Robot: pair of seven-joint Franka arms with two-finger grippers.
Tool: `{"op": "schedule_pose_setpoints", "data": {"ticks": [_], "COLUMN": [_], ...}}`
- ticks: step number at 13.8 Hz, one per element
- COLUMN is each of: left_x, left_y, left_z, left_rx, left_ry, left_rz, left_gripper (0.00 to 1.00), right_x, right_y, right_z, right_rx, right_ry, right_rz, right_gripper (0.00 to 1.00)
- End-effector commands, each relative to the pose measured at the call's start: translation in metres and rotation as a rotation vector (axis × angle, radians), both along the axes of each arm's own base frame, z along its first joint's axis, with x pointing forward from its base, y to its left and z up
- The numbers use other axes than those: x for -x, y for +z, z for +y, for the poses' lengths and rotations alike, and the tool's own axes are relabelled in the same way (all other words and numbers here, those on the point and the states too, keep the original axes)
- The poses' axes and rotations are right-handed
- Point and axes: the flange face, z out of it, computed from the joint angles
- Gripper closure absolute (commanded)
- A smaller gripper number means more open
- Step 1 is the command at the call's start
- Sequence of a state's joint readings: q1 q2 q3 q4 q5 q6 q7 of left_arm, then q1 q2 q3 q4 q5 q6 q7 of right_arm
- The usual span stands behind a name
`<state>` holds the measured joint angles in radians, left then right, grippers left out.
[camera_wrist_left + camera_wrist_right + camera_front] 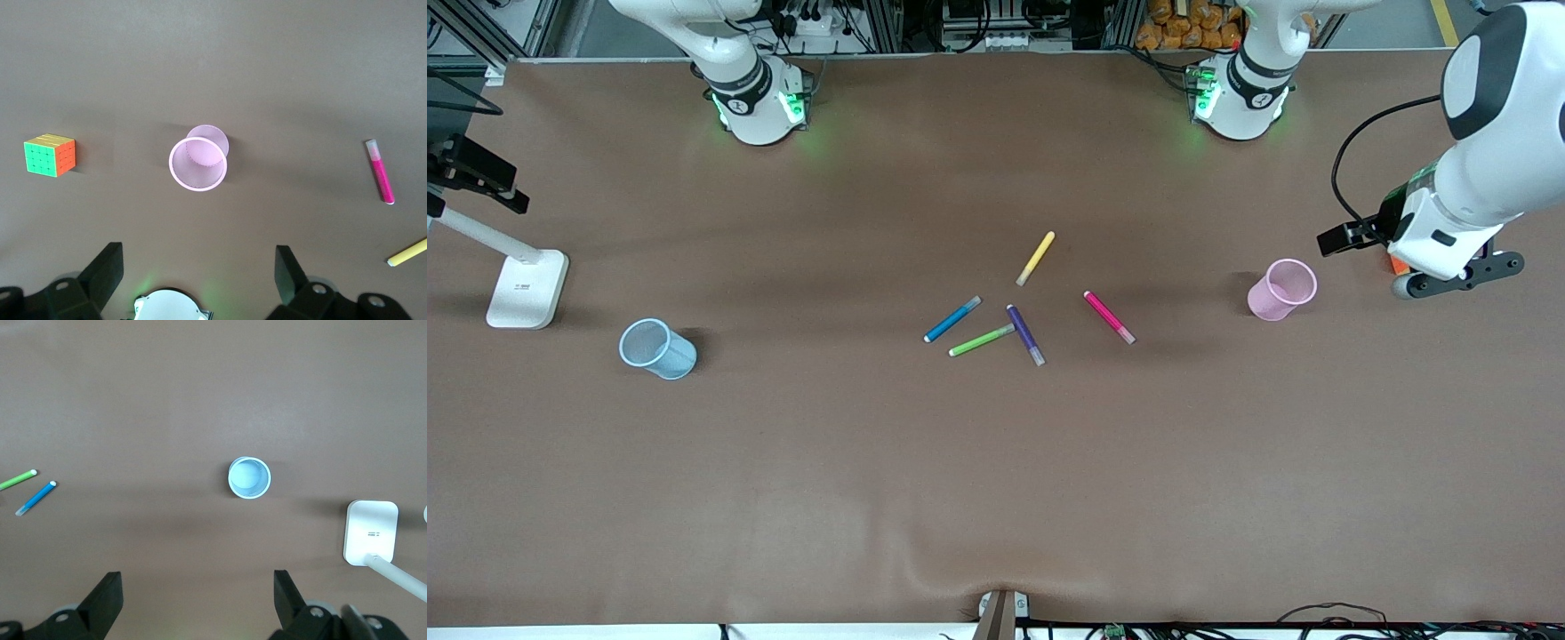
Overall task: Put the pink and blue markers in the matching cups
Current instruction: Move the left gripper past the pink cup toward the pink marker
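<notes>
The pink marker [1109,316] and the blue marker [952,319] lay near the middle of the front picture on the brown tabletop [996,462]. The pink cup [1282,289] stood at the right of that picture, the blue cup [657,348] at the left. The left gripper [199,267] hung above the pink cup, fingers wide open. The right gripper [198,593] hung above the blue cup, fingers open too.

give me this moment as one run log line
pink marker, blue marker: on table | pink cup, blue cup: empty | left gripper, right gripper: open
</notes>
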<state>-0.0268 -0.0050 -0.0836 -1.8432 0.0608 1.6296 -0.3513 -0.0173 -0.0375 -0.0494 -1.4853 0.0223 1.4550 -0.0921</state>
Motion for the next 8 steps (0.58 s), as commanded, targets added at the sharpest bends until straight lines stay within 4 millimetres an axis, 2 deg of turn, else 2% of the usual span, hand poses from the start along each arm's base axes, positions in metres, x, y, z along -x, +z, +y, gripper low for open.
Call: {"op": "schedule_pose_setpoints", "data": {"ticks": [1, 4, 7, 8], "left_x": [0.003, 0.003, 0.002, 0.0], "left_y": [-0.009, -0.021, -0.042, -0.055], "left_z": [0.001, -0.004, -0.03, -0.037], "left_rx": [0.0, -0.004, -0.012, -0.01], "left_ry": [0.026, 0.068, 0.101, 0.107], "left_rz": [-0.009, -0.025, -0.043, -0.018], "left_gripper": [0.0, 0.0, 0.0, 0.0], "right_x": [-0.001, -0.002, -0.006, -0.015], "right_y": [0.004, 0.003, -0.002, -0.015], "right_z": [0.001, -0.002, -0.003, -0.005], "right_rx": [-0.002, -0.003, -0.003, -0.002], "right_ry": [0.013, 0.007, 0.007, 0.005], "right_rz": [-0.001, -0.001, 0.002, 0.022], "right_gripper": [0.0, 0.0, 0.0, 0.0]}}
